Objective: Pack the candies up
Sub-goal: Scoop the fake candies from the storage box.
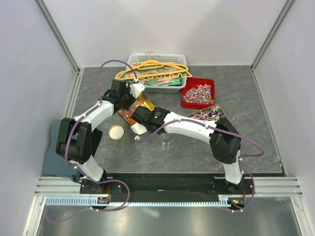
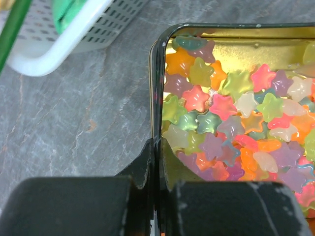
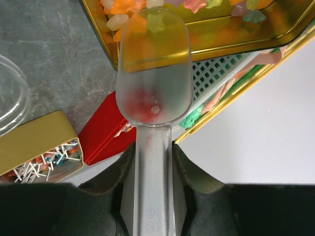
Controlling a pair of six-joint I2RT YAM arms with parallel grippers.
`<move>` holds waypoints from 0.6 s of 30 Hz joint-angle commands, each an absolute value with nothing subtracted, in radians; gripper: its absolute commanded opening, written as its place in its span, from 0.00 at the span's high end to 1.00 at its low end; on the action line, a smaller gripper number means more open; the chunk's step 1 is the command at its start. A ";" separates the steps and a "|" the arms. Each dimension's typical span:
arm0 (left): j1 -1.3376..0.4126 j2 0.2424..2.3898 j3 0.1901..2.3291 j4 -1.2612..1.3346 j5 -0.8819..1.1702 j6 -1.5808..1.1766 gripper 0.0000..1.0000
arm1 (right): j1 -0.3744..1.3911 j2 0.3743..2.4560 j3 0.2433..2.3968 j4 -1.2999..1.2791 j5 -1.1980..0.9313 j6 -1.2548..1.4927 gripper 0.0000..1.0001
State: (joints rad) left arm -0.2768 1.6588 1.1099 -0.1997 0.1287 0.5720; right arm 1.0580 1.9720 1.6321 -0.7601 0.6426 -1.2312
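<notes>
A gold tin [image 2: 158, 88] holds many translucent star-shaped gummies [image 2: 231, 123] in orange, yellow, pink, green and purple. My left gripper [image 2: 158, 152] is shut on the tin's left rim, one finger outside and one inside. My right gripper [image 3: 153, 150] is shut on the handle of a frosted clear scoop [image 3: 155, 73]; the scoop's tip reaches over the tin's near rim [image 3: 197, 46] by the gummies [image 3: 118, 19]. In the top view both grippers meet at the tin [image 1: 144, 103]. Wrapped red, blue and white candies fill a red tray [image 1: 197, 93] and a second gold tin [image 1: 206, 114].
A white basket [image 1: 157, 83] with yellow hangers stands behind the tin. A round cream lid [image 1: 116, 132] lies front left. A clear cup [image 1: 167, 140] stands under the right arm and shows at the right wrist view's left edge [image 3: 10, 98].
</notes>
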 commanded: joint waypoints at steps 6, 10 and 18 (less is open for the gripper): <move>-0.313 1.562 1.121 -0.175 0.351 0.629 0.98 | 1.062 1.959 1.602 -0.807 0.408 -1.218 1.00; -0.319 1.537 1.095 -0.140 0.362 0.611 0.98 | 1.060 1.918 1.551 -0.743 0.318 -1.189 1.00; -0.319 1.468 1.048 -0.005 0.295 0.575 0.98 | 1.046 1.865 1.513 -0.719 0.287 -1.140 1.00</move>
State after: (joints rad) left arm -0.2878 1.5635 1.0157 -0.1833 0.1692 0.6296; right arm 1.0512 1.8748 1.5406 -0.7444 0.4343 -1.1797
